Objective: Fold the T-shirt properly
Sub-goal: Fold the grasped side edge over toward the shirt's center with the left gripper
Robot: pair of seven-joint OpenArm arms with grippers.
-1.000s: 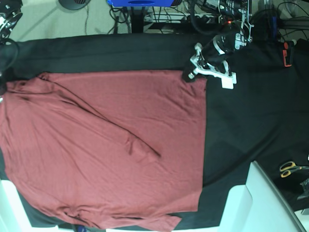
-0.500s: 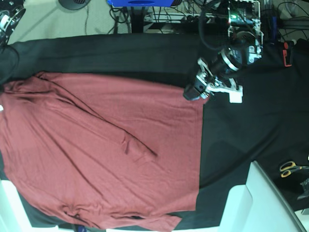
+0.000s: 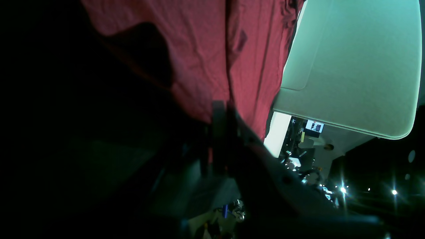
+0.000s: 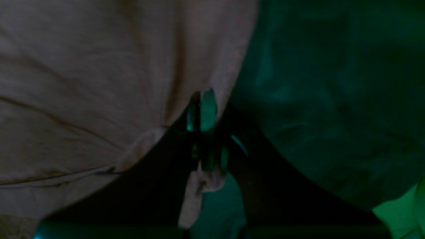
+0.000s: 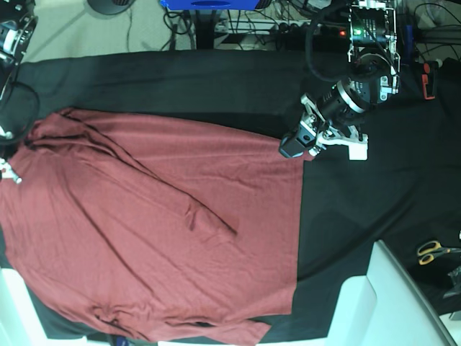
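1. The brick-red long-sleeved T-shirt of thin knit fabric (image 5: pixel 151 231) lies spread over the black table cloth (image 5: pixel 374 194), covering most of the left and centre of the base view. A sleeve crosses the body diagonally and ends near the middle.
2. The left gripper (image 5: pixel 294 147) sits at the shirt's upper right corner in the base view. Jaws are together, clamped on the fabric edge.
3. In the left wrist view the red cloth (image 3: pixel 206 56) runs up from the dark fingers (image 3: pixel 219 113), which pinch it at a vertical fold.
4. The right gripper (image 4: pixel 202 132) has its jaws together on the shirt's shoulder end: fabric (image 4: pixel 99 83) fans out above the fingers and a small tail hangs below them.
5. In the base view the right arm is mostly cut off at the left edge, near the shirt's upper left corner.
6. Yellow-handled scissors (image 5: pixel 432 251) lie on the cloth at the right edge, well apart from the shirt.
7. A white rounded panel (image 5: pixel 389 303) sits at the lower right corner.
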